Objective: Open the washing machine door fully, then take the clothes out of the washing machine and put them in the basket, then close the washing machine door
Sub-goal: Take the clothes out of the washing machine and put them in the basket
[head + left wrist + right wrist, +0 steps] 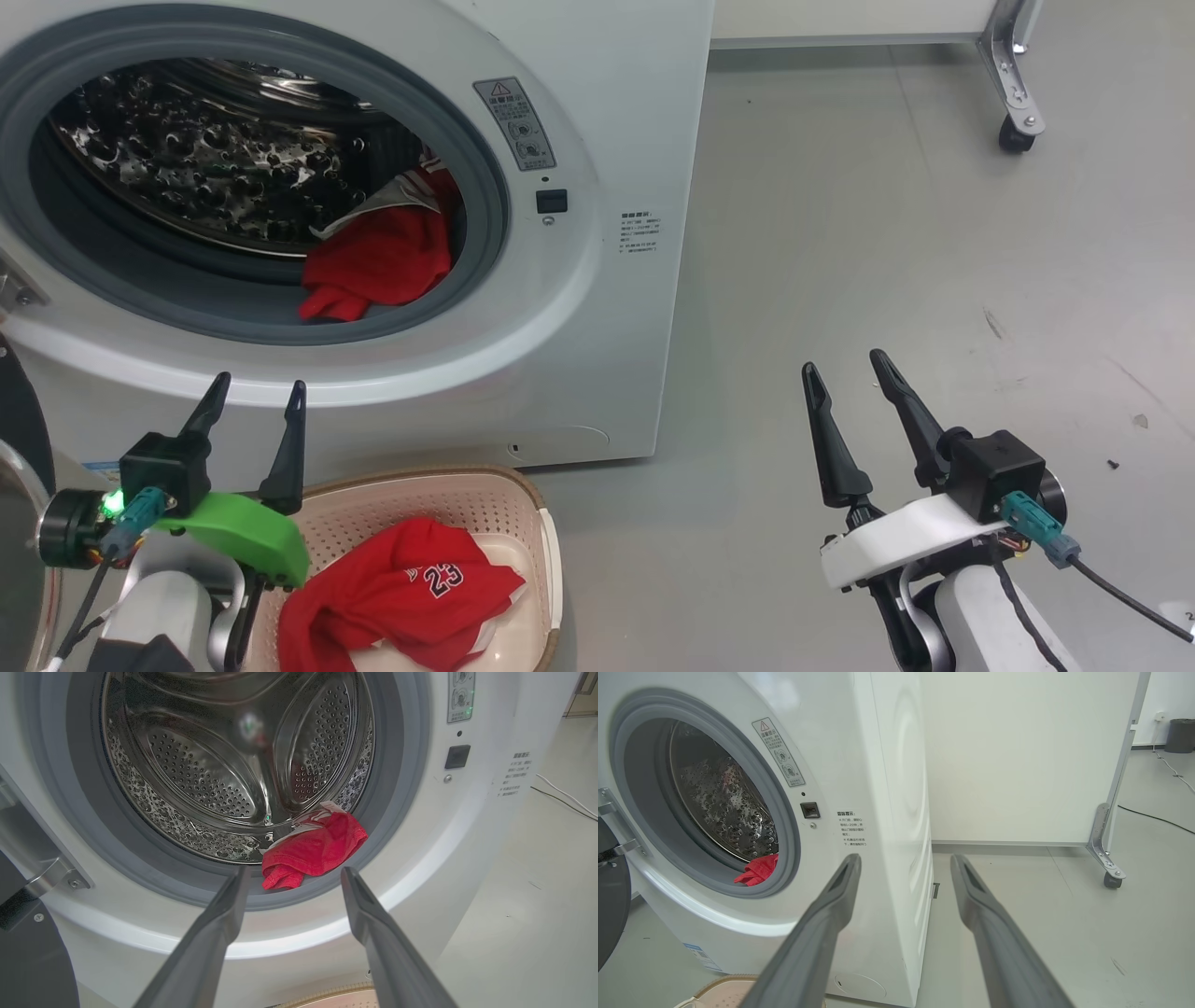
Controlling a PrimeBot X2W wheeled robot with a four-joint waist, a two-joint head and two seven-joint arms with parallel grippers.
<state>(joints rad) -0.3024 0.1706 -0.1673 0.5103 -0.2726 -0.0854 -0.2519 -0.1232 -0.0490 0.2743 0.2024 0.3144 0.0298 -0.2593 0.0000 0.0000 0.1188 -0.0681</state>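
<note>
The white washing machine point(597, 308) stands with its door point(19, 448) swung wide to the left, only the dark rim edge showing. A red garment point(378, 261) lies at the drum's lower right, on the grey gasket point(308, 851) point(756, 870). Another red jersey marked 23 point(401, 593) lies in the cream basket point(537, 523) on the floor before the machine. My left gripper point(257, 397) is open and empty, above the basket's left side, fingers pointing at the machine's front below the opening point(292, 875). My right gripper point(845, 369) is open and empty over bare floor right of the machine point(906, 858).
A white partition on a caster foot point(1018, 131) stands behind and to the right. Grey floor stretches to the right of the machine. A cable point(1157, 819) runs along the floor by the partition, and a dark bin point(1181, 735) sits far back.
</note>
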